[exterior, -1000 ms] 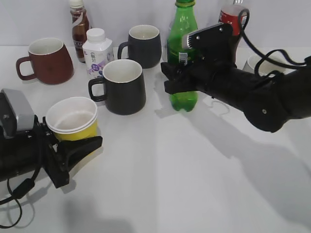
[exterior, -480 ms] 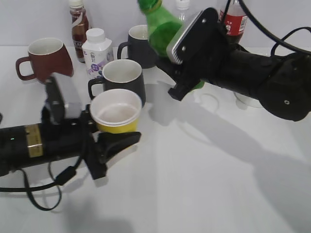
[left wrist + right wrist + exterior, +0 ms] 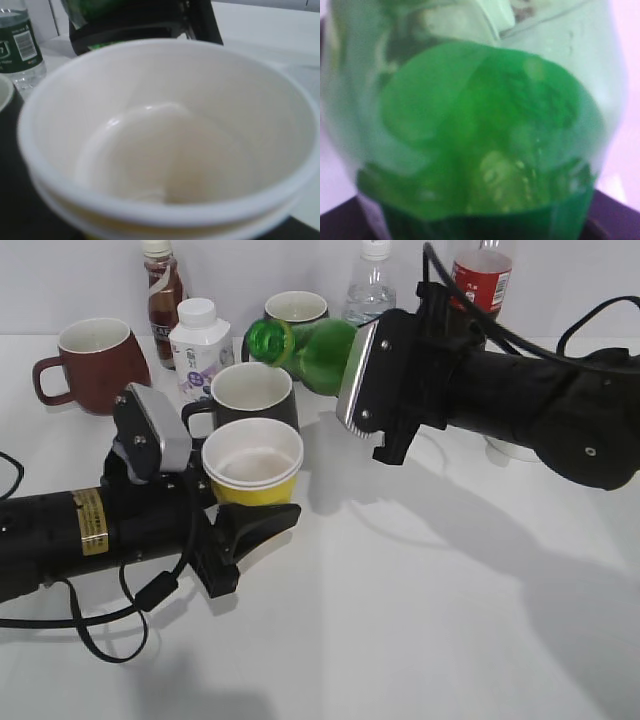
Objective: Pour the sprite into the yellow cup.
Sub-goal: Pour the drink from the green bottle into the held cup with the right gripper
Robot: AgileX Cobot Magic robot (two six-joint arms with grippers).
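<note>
My right gripper (image 3: 372, 390) is shut on the sprite (image 3: 312, 343), a green plastic bottle. It holds the bottle in the air, tipped almost level, mouth pointing left and a little above and behind the yellow cup (image 3: 252, 466). The bottle fills the right wrist view (image 3: 485, 135). My left gripper (image 3: 245, 510) is shut on the yellow cup and holds it upright. The cup's white inside fills the left wrist view (image 3: 170, 145) and looks empty. The fingers of both grippers are mostly hidden.
Two dark mugs (image 3: 252, 395) (image 3: 296, 308) stand right behind the cup. A dark red mug (image 3: 95, 365), a brown bottle (image 3: 162, 295) and a white bottle (image 3: 198, 340) stand at the back left. A clear water bottle (image 3: 370, 290) and a red-labelled cola bottle (image 3: 480, 275) stand at the back.
The right gripper lifted the sprite off the table and tipped it over to the left. The left gripper carried the yellow cup right and towards the bottle's mouth.
</note>
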